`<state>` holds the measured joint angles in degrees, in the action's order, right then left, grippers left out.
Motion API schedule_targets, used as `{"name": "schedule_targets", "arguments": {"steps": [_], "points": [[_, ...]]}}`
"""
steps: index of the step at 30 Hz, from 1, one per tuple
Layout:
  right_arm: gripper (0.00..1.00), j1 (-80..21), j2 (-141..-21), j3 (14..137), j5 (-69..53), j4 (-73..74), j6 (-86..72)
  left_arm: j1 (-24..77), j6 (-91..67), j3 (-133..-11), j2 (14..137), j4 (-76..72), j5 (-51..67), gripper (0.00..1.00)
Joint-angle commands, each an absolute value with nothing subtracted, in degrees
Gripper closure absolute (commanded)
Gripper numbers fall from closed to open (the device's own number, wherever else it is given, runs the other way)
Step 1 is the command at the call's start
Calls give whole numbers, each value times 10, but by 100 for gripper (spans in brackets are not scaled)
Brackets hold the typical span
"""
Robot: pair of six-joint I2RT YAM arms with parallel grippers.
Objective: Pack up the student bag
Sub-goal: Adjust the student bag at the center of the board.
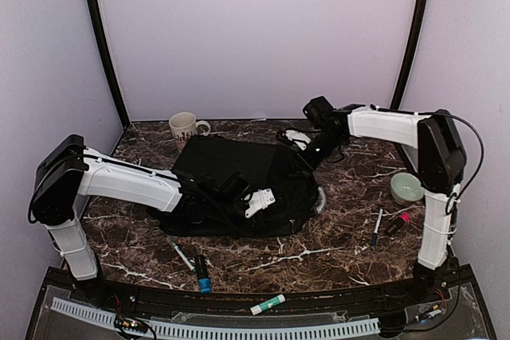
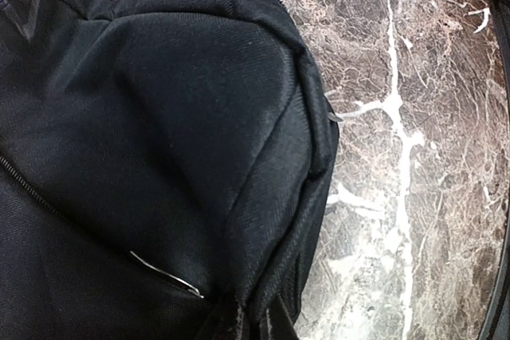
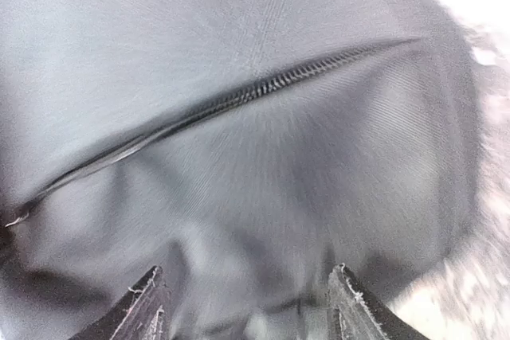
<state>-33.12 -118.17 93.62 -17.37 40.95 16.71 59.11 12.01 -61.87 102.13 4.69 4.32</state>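
The left gripper (image 1: 263, 198) is clamped on the student bag (image 1: 227, 161), likely steadying it; the right gripper (image 3: 247, 312) has its jaws apart, with the zipper (image 3: 263, 85) just ahead.

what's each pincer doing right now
left pincer: closed, pinching the student bag fabric
right pincer: open over the bag, holding nothing

Black student bag (image 1: 217, 158) lying flat, centred
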Motion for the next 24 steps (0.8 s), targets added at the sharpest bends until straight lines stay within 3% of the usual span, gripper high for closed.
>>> {"name": "schedule_targets", "arguments": {"steps": [1, 5, 11, 18, 19, 20, 21, 24], "points": [[32, -292, -1024, 848, -232, 360, 156, 584, 139, -616, 1045, 42, 35, 96], [29, -273, -884, 715, -242, 317, 186, 591, 160, -632, 1062, 55, 77, 73], [25, -256, -715, 548, -303, 269, 215, 603, 185, -617, 1050, 17, 44, 44], [23, -254, -705, 530, -337, 346, 243, 610, 226, -666, 1089, 0, 43, 48], [21, -254, -704, 527, -334, 344, 236, 610, 228, -676, 1097, -2, 38, 50], [8, -254, -704, 524, -328, 338, 228, 611, 231, -687, 1105, -3, 30, 53], [1, -254, -704, 520, -316, 330, 217, 611, 233, -697, 1111, -3, 21, 55], [0, -253, -708, 511, -283, 325, 210, 611, 243, -718, 1123, -6, 1, 60]]}}
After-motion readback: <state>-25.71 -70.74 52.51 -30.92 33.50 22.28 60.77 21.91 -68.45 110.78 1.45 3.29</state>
